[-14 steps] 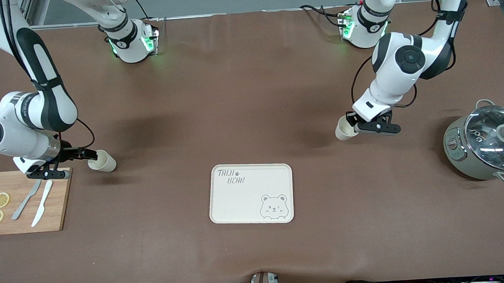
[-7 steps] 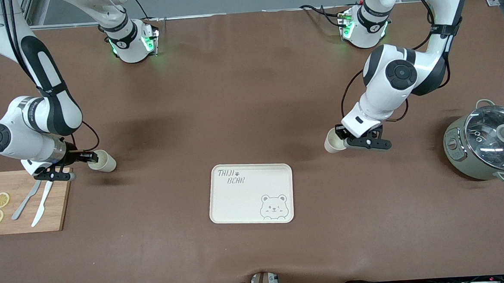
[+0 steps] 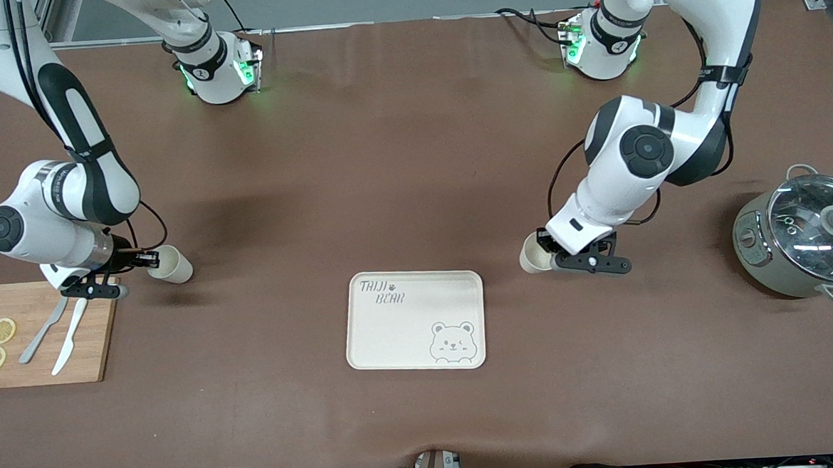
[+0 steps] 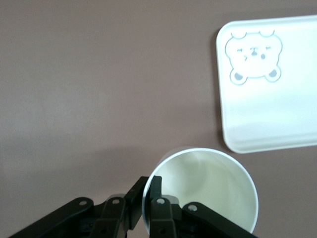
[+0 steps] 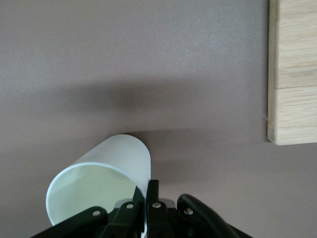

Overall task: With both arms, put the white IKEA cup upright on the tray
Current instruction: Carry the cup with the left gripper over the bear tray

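The left end effector (image 3: pixel 547 258) pinches one light white cup (image 3: pixel 532 261) by its thin rim, over the table (image 3: pixel 412 156) near the tray (image 3: pixel 415 319). The right end effector (image 3: pixel 148 259) pinches another cup (image 3: pixel 171 265) standing beside the cutting board (image 3: pixel 101 329). Both could slip.

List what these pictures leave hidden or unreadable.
- Front view: the left gripper covers part of its cup.
- Right wrist view: the cutting board is cut off by the frame edge.
- Front view: the pot contents are masked by lid glare.
- Left wrist view: the tray lettering is out of frame.
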You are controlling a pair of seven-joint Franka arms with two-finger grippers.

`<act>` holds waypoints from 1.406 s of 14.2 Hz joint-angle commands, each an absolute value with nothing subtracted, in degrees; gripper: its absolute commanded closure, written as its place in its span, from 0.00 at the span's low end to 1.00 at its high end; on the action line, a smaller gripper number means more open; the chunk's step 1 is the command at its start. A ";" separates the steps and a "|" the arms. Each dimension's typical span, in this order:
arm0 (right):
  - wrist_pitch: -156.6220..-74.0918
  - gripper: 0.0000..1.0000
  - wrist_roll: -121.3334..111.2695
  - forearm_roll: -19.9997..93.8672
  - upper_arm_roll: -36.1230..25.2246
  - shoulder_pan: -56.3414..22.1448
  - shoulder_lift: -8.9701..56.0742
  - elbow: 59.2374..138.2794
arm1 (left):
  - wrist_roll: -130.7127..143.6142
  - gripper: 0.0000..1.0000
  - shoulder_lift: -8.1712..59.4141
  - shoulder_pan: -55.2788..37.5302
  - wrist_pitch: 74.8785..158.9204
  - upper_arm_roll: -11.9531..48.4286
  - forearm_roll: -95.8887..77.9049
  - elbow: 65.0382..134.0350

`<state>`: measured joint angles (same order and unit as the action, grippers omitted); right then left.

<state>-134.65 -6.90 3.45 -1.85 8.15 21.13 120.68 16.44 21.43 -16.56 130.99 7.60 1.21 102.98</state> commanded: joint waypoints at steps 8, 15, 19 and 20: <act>-131.75 1.00 -6.42 4.04 -1.14 9.05 20.65 119.18 | 26.27 1.00 37.34 -23.02 124.54 6.68 3.52 79.03; -119.21 1.00 -6.42 4.04 -1.14 8.97 18.99 113.83 | 34.27 1.00 45.70 -35.33 124.89 -3.08 2.90 70.84; -114.35 1.00 -4.93 4.04 -1.06 8.70 18.98 110.83 | 36.12 1.00 47.71 -36.82 125.59 -3.16 2.90 69.27; -112.61 1.00 -3.88 4.04 -0.88 8.53 18.98 109.18 | 36.38 1.00 48.94 -36.91 125.94 -3.16 2.90 68.30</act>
<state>-115.35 -6.07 3.47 -1.75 8.15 19.51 110.97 34.93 46.01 -35.86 126.45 -2.09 2.27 72.17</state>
